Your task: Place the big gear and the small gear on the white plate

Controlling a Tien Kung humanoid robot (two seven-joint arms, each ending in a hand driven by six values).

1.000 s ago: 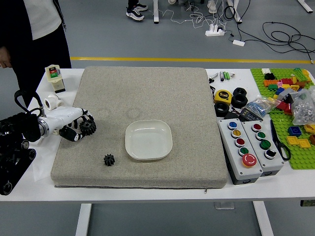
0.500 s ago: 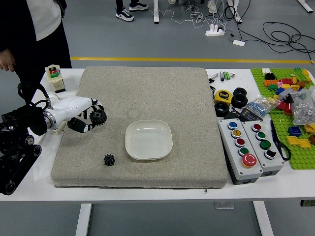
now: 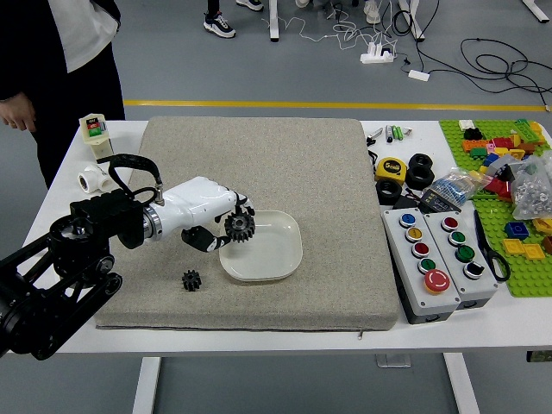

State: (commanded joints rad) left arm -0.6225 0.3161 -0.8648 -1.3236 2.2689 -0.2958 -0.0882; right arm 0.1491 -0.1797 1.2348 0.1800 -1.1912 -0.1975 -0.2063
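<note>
Well, white table (image 3: 259, 342), grey floor (image 3: 190, 73).

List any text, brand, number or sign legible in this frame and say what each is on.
"5", probably: on the yellow tape measure; the rest of its print is too small to read.
Black packet: light marks, too small to read.
Pale holder with a red and green face: too blurred to read.
Nothing else reads as text.
</note>
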